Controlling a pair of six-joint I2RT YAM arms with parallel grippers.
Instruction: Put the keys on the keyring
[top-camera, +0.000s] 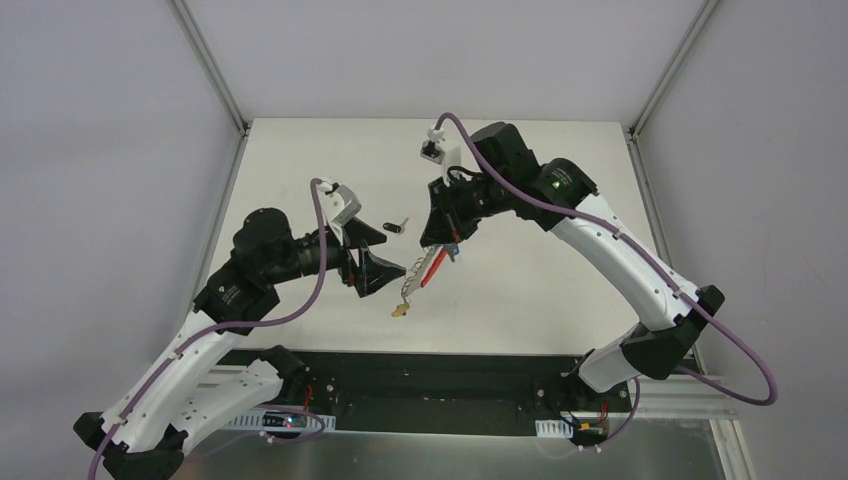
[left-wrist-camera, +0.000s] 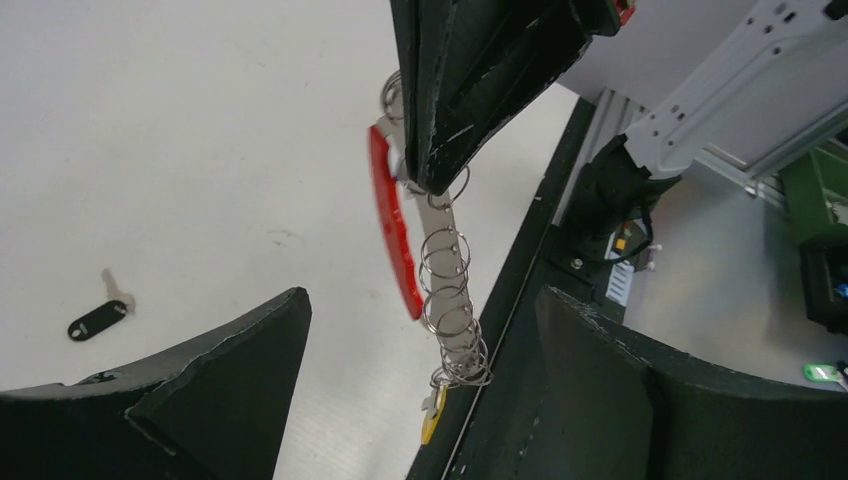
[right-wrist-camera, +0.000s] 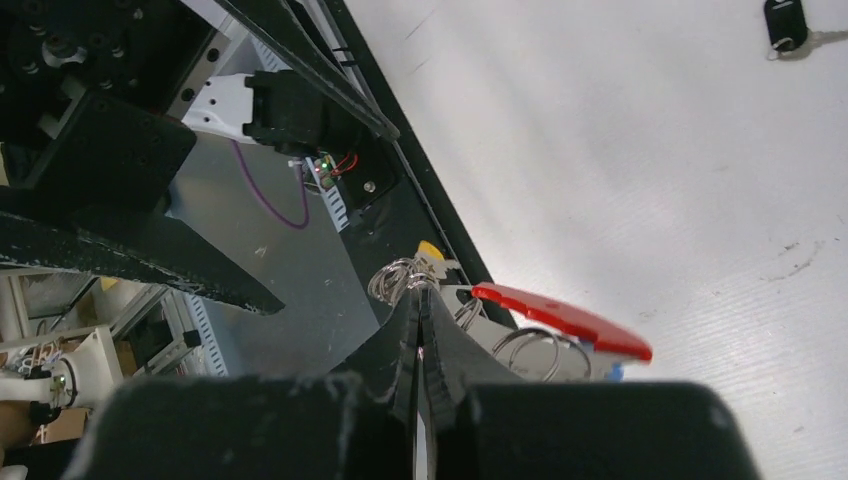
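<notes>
The keyring (left-wrist-camera: 447, 290), a row of thin silver wire rings, hangs at a slant above the counter (top-camera: 520, 300). Its upper end is pinched in the closed right pincer (right-wrist-camera: 420, 340). Its curved red strap (left-wrist-camera: 393, 230) hangs alongside the rings, and the small yellowish tag (left-wrist-camera: 432, 420) dangles at the bottom. The black-headed key (left-wrist-camera: 97, 318) lies flat on the counter, well apart from the rings.

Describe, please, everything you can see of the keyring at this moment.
The keyring is a row of thin silver wire rings, shiny like steel, strung along a flat grey strip. A curved red strap, plastic by its look, lies alongside the upper rings, and a small yellowish tag ends the row. It dangles from the right claw, which is shut on its upper end. The open left claw flanks it without visibly touching.
</notes>
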